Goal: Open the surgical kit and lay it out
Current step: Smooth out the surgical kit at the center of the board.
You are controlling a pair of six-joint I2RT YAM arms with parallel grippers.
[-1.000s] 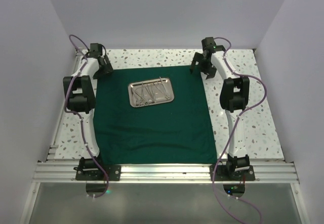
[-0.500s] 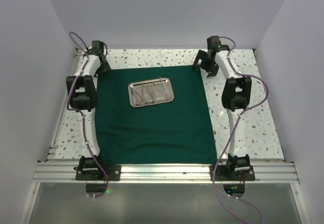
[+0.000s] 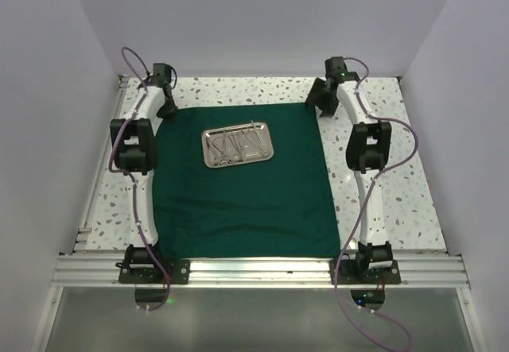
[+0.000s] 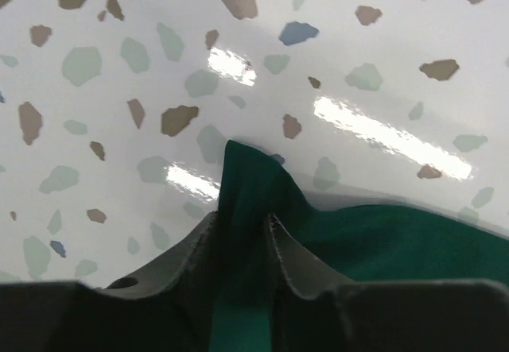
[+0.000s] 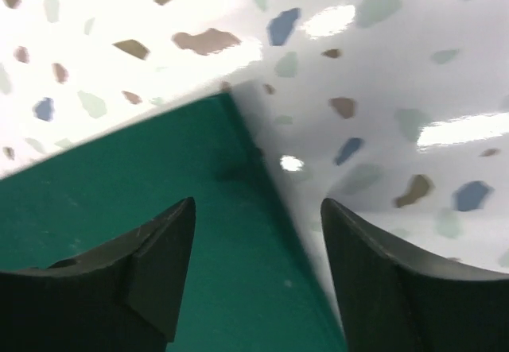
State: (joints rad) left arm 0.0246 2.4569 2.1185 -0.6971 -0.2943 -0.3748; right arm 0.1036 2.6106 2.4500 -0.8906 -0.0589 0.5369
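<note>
Your left gripper [image 4: 242, 218] stands narrow, its fingers [image 4: 199, 249] pinching the far-left corner of the dark green cloth wrap [image 4: 382, 241] into a ridge. Your right gripper [image 5: 256, 205] hangs wide over the far-right corner, gripping nothing. The wrap lies spread on the speckled table [image 3: 406, 201]. The steel tray [image 3: 269, 147] of silver instruments [image 3: 235, 147] sits on its far half.

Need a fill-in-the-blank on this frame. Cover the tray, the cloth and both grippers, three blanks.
1. The steel tray with the instruments sits ____ the green cloth.
2. The left gripper pinches the cloth's far left ____.
3. The right gripper has its jaws ____, straddling the cloth's far right corner.

Missing words: on; corner; open.
</note>
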